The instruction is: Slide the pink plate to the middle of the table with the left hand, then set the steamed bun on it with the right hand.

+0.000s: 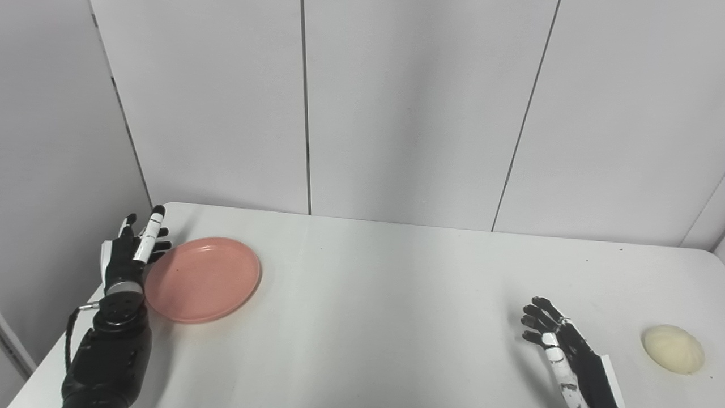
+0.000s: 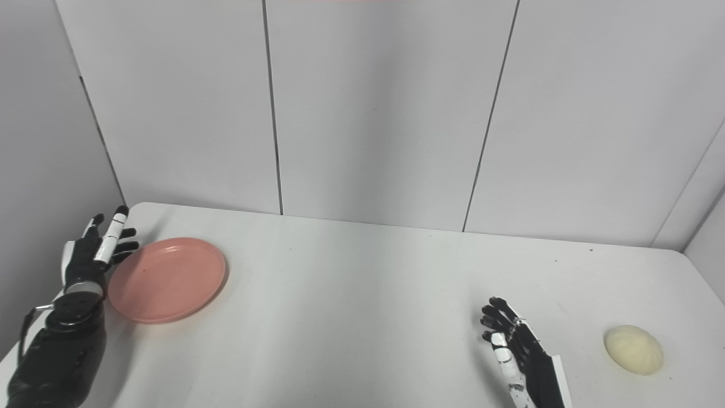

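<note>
A round pink plate (image 1: pixel 203 279) lies flat on the white table (image 1: pixel 385 294) at the left side. My left hand (image 1: pixel 134 249) stands edge-on just beyond the plate's left rim, open, fingers stretched up and apart, holding nothing. A pale cream steamed bun (image 1: pixel 673 348) rests on the table near the right front corner. My right hand (image 1: pixel 552 334) is open above the table at the lower right, a hand's width left of the bun and apart from it.
Grey wall panels (image 1: pixel 396 107) close off the back of the table. The table's left edge (image 1: pixel 62 334) runs right beside my left forearm (image 1: pixel 110 357). White tabletop stretches between the plate and my right hand.
</note>
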